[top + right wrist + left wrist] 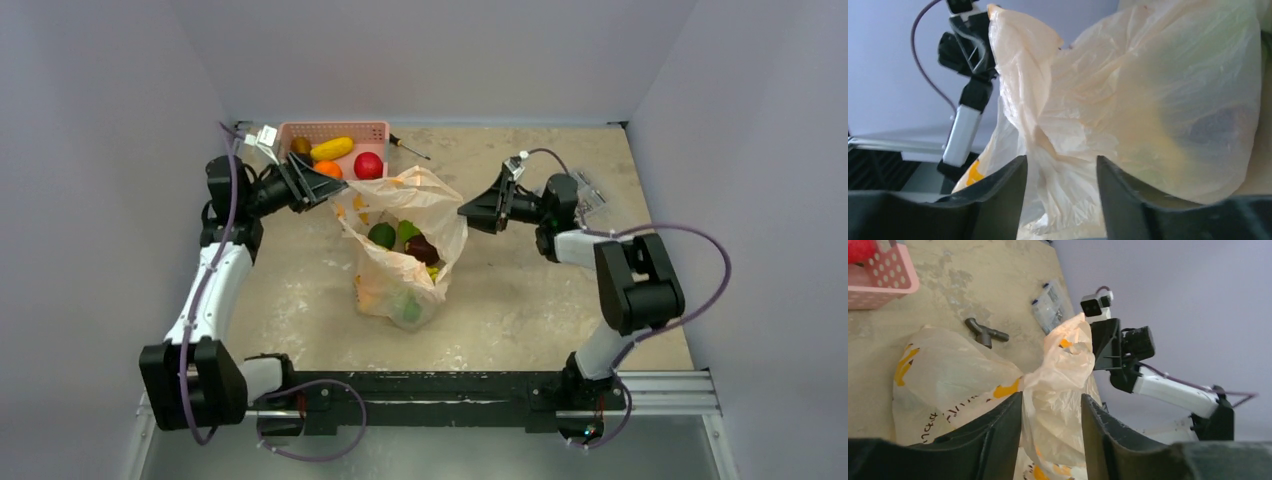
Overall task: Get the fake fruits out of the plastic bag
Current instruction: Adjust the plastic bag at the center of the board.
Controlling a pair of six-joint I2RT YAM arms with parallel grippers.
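Reaching inward, left gripper (336,189) and right gripper (465,211) straddle edges of the plastic bag (385,288); fingers parted.

Left arm (205,290) and right arm (635,280) have black joints, white shells, black fingers (998,440) and looping purple cables (728,265).

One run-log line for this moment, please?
plastic bag: mouth open | fake fruits: inside | left gripper: open, film between | right gripper: same
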